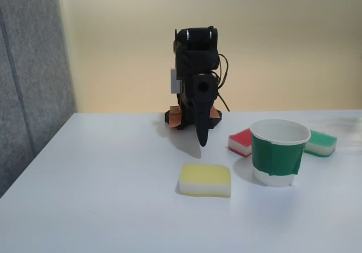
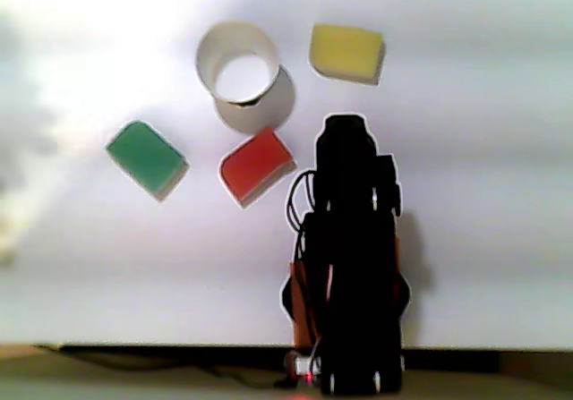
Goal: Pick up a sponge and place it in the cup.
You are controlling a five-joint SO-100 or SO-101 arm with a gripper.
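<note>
The sponge [image 1: 241, 142] with a red top and white underside lies on the white table just left of and behind the cup in the fixed view; it lies apart in the other view [image 2: 258, 165], just left of the arm. The cup [image 1: 279, 151] stands upright with a green band, and its open mouth [image 2: 236, 63] looks empty from above. My black gripper [image 1: 202, 140] hangs folded down in front of the arm's base, its tip pointing at the table, left of the sponge. Its fingers look closed together with nothing between them.
A yellow-and-white sponge [image 1: 205, 180] lies in front of the gripper toward the camera. A green-and-white sponge [image 1: 320, 143] rests right of the cup. A grey partition [image 1: 28, 77] bounds the table's left side. The arm's base [image 2: 347, 319] sits at the table's edge.
</note>
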